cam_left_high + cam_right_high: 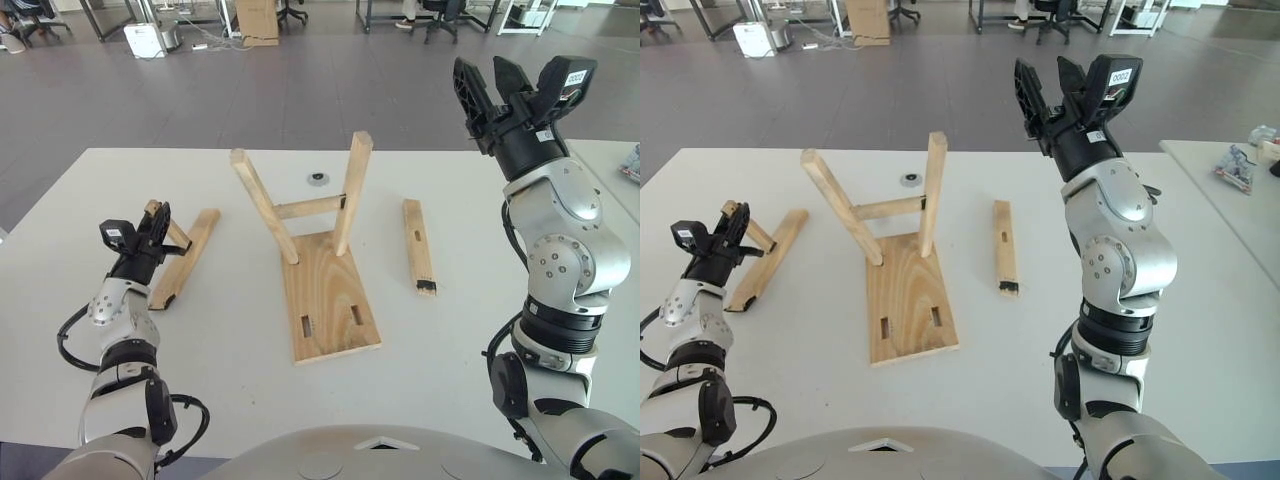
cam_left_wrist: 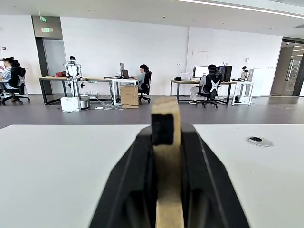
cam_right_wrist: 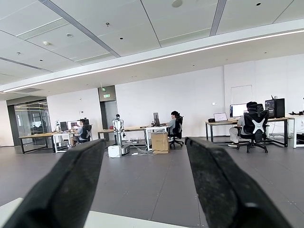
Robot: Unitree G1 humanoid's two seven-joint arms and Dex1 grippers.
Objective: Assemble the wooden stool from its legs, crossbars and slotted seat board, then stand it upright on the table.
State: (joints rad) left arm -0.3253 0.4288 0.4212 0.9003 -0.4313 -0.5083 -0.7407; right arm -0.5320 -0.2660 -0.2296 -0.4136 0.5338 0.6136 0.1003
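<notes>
Gripping a short crossbar (image 2: 168, 190), left gripper (image 1: 153, 232) sits low near the desk's (image 1: 470, 350) left edge, the bar's other end touching a flat-lying leg (image 1: 188, 256). Right gripper (image 1: 520, 85) hangs above the far right corner, fingers spread, empty. Seat board (image 1: 330, 305) lies mid-desk with two legs (image 1: 262, 205) upright; loose leg (image 1: 418, 245) lies beside it to the right

My silver arms (image 1: 565, 250): rounded joint shells dotted with small screws (image 1: 548, 265), black cables (image 1: 62, 342) looping at the elbows, black fingers (image 1: 468, 92) tagged with white labels (image 1: 575, 77).
</notes>
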